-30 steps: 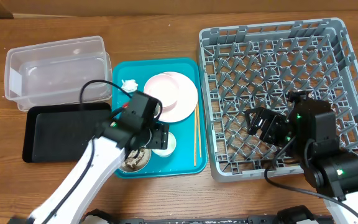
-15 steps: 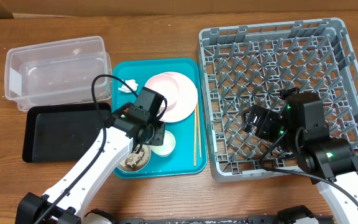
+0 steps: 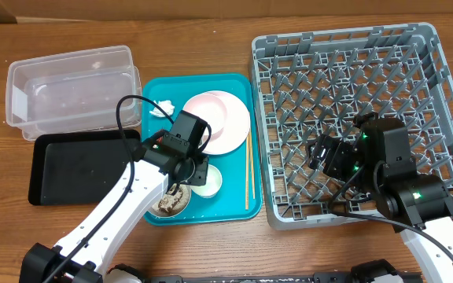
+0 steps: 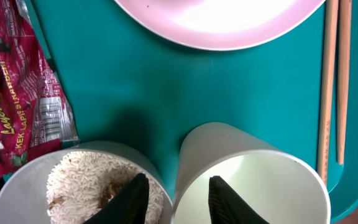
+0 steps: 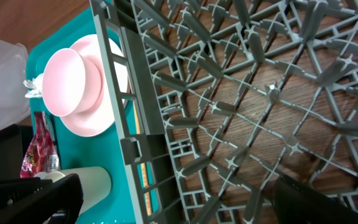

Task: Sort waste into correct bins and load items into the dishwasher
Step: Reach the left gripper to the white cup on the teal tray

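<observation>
The small white cup (image 4: 253, 180) stands on the teal tray beside the white bowl (image 4: 73, 186) of rice scraps with brown bits. My left gripper (image 4: 176, 200) is open, with one finger over the rice and the other inside the cup, straddling the cup's wall. The red snack wrapper (image 4: 23, 106) lies left of it. The pinkish plate (image 3: 219, 122), the tissue (image 3: 162, 107) and the chopsticks (image 3: 248, 173) lie on the tray. My right gripper (image 3: 329, 155) is open and empty above the grey dish rack (image 3: 352, 47).
The teal tray (image 3: 234, 206) sits between the bins and the rack. The clear tub (image 3: 73, 90) is at the back left and the black tray (image 3: 77, 169) is in front of it. The rack's left wall (image 5: 114, 81) stands beside the tray.
My left gripper has come down a little over the cup and narrowed its opening. My right gripper has shifted slightly over the rack.
</observation>
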Available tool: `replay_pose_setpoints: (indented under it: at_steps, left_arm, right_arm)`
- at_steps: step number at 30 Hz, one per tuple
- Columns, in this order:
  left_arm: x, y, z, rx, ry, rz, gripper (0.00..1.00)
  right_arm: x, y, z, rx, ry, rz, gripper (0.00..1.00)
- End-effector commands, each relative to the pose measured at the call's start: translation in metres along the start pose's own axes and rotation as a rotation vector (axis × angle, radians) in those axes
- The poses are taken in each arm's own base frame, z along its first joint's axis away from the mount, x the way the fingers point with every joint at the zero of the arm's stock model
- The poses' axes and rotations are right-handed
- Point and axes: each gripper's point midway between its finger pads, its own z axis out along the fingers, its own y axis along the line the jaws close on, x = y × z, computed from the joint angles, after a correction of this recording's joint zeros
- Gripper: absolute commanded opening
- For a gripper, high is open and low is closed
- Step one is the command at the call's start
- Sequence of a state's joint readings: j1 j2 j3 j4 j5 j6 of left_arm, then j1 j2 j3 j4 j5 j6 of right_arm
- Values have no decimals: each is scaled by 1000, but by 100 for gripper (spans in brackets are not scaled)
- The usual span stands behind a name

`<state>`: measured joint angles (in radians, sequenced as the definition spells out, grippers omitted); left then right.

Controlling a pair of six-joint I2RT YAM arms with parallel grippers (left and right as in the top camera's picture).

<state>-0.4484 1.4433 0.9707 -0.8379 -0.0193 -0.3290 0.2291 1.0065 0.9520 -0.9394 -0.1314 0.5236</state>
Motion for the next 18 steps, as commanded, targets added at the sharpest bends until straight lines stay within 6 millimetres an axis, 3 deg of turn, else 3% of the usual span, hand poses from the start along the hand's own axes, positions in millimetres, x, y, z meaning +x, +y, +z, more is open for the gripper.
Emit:
replay_pose_setpoints:
  at_steps: [1, 10, 13, 16, 18]
  left_arm:
    - [0, -4, 0, 15, 9, 20, 35]
    - [12, -1, 15, 2, 61, 20, 36]
    - [15, -1, 22, -2, 83, 20, 19]
    - [9, -3, 23, 5, 63, 20, 16]
    - [6, -4, 23, 10, 49, 20, 4]
  right_arm:
    - [-9, 6, -8, -18, -27, 4, 100]
    - [-9, 6, -8, -18, -27, 4, 100]
    - [-9, 6, -8, -18, -26, 4, 100]
    - [-9, 6, -8, -18, -27, 4, 100]
    - [-9, 6, -8, -18, -27, 4, 100]
